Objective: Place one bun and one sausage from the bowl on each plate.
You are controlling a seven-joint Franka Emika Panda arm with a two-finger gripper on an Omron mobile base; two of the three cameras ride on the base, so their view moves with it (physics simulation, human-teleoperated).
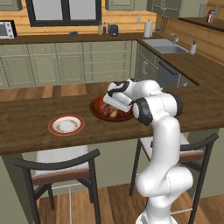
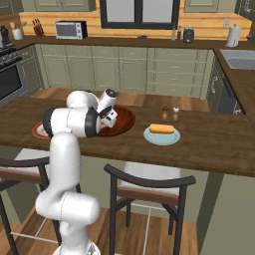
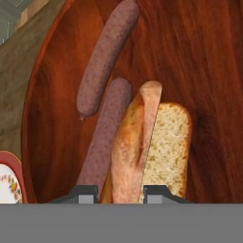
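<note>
Dark claw (image 3: 120, 192) tips stood narrowly either side of the tan bun (image 3: 152, 147) in the wooden bowl (image 3: 199, 57), apparently gripping it, beside two sausages (image 3: 107, 61). From the right base camera, another bun (image 2: 162, 129) lay on the teal plate (image 2: 162, 138); the left showed a red-rimmed plate (image 1: 66, 125).

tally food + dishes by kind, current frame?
Buns: 2, tan bun in the bowl, yellow bun on the teal plate
Sausages: 2, upper sausage, lower sausage, both in the bowl
Plates: 2, red-rimmed plate, teal plate
Bowl: 1, bowl
Total: 7
</note>
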